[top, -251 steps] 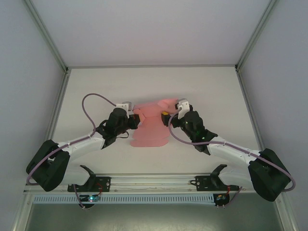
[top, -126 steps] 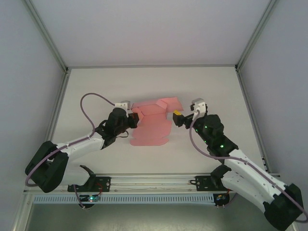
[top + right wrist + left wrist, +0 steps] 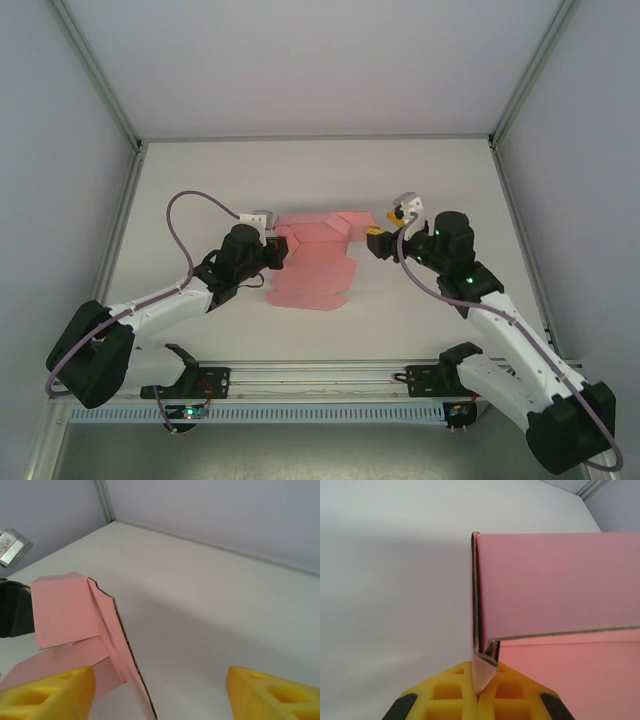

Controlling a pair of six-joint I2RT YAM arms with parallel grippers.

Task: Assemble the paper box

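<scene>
Near the middle of the table (image 3: 200,180), the paper box (image 3: 310,268) is seen as a partly folded pink sheet. Its far panels are raised and its near panel is held up above the white surface between the two arms. The left gripper (image 3: 281,247) is closed tight on the box's left edge. In the left wrist view its yellow pads (image 3: 457,677) are pressed together on a thin fold of card, from which an upright wall (image 3: 555,580) rises. The right gripper (image 3: 385,228) is held just off the box's right end with its jaws well apart, and nothing is gripped. In the right wrist view the raised right edge (image 3: 109,630) is seen ahead, towards the left finger. The step in hand is judged to be the folding up of that right side while the left side is anchored. It is best done if the left pinch is held firm and steady, so that the sheet is not dragged. The right fingers should be brought in squarely along the crease rather than at a corner, since thin card is easily buckled or creased off-line. The panel should be pushed up slowly, and any tab lined up before pressure is applied. No brand, label or writing can be read on the card, the arms or the table.
</scene>
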